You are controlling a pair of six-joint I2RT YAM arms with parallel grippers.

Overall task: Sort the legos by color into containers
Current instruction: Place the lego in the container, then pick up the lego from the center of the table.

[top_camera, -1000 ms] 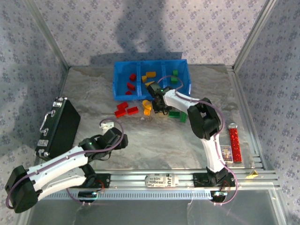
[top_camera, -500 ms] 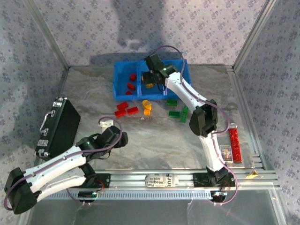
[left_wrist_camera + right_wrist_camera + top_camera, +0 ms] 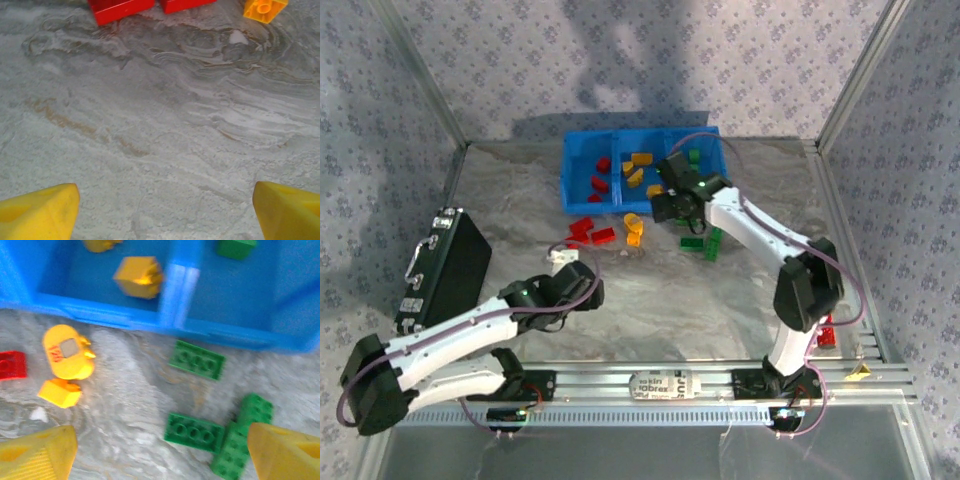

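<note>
About half sorted into the bin; green legos lie between the spread, empty right fingers; red legos wait beyond the open left fingers.

Black case left on marbled table, perhaps red strip far right

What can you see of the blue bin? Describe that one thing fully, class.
The blue bin is a bright, glossy plastic rectangle, open-topped, split by two dividers into three side-by-side compartments. It sits flat at the far side of the marbled table. Its left compartment holds red bricks, the middle orange-yellow bricks, the right green bricks.
</note>
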